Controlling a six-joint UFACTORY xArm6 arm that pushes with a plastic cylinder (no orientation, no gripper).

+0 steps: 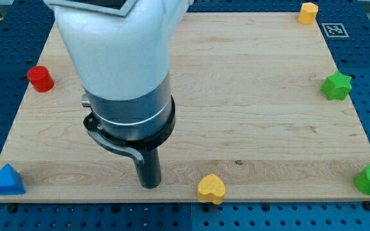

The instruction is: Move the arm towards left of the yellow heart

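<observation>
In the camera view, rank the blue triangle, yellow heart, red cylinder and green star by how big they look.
1. blue triangle
2. green star and yellow heart: too alike to separate
3. red cylinder

The triangle and heart sit nearest the view's bottom, so nearness may inflate them. My tip is left of the heart.

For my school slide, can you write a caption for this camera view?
My tip rests on the wooden board, just left of the yellow heart, not touching it.
</observation>
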